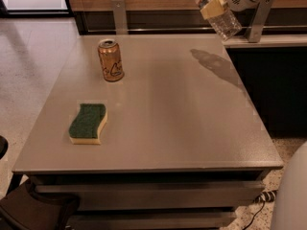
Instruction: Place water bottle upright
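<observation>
The clear ribbed water bottle [221,19] hangs tilted in the air above the table's far right corner, its neck end up and to the left at the frame's top edge. My gripper [214,5] is shut on it around the upper part, with a yellowish pad across the bottle. The arm reaches in from the top right. The bottle's shadow falls on the grey table [172,123] below it.
An orange-gold drink can [111,60] stands upright at the far left of the table. A green-and-yellow sponge [88,123] lies near the front left. A metal rail and posts run behind the far edge. Part of my white body shows at the bottom right.
</observation>
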Available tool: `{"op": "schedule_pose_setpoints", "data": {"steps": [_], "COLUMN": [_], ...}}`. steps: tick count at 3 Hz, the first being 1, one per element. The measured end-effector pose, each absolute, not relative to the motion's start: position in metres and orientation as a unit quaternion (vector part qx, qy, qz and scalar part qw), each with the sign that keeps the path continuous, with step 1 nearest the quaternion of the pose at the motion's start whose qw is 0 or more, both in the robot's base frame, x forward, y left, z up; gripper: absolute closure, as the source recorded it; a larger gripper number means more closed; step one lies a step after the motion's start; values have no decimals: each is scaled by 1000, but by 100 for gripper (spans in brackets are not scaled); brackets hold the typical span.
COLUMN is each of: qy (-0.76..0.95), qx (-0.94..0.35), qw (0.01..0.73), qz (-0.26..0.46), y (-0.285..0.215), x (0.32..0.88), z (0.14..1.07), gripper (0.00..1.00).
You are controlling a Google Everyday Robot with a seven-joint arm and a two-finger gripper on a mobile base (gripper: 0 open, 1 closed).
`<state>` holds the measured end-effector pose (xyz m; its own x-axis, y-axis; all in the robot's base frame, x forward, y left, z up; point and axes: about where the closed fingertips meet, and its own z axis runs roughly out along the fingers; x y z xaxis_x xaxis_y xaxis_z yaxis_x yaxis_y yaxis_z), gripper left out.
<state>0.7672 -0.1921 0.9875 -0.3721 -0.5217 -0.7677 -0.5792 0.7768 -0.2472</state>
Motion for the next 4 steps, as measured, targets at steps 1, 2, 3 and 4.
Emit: {"op": "schedule_pose_setpoints", "data": {"steps": [1, 2, 3, 4], "qy": [793, 756, 730, 694], "qx": [-344, -367, -388, -418], "qw": [499, 535, 548, 554], "qz": [61, 93, 127, 193], "y": [-195, -188, -177, -160], "x": [763, 759, 760, 763], "z": [997, 1000, 1000, 994], "gripper": [100, 100, 100, 100]}}
